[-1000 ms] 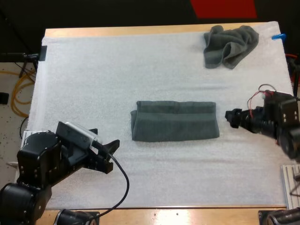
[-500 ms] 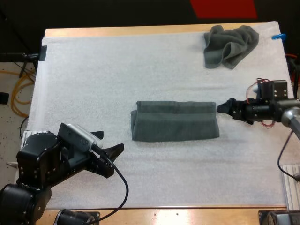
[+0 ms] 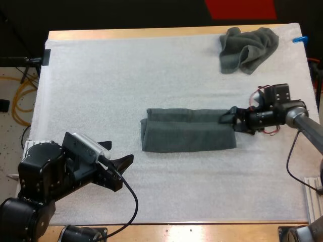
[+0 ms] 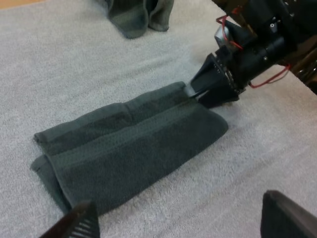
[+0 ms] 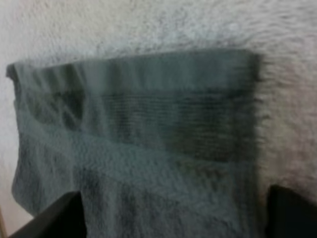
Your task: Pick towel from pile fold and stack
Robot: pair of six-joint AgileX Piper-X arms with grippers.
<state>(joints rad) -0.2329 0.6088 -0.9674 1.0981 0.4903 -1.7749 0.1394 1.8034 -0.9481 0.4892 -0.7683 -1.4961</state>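
- White mat (image 3: 126, 75) covers the table. In the high view the folded towel (image 3: 187, 130) lies at frame centre and the crumpled towel (image 3: 247, 48) sits upper right.
- Right gripper (image 3: 227, 121) is at the folded towel's right end, its fingers (image 5: 49, 218) spread with the cloth between them, not pinching.
- Left gripper (image 3: 121, 151), lower left, hangs with its fingers apart, clear of the towel.
- Best approach, I judge: close low enough to catch every layer, lift only slightly, then carry the end straight left so the edges meet.
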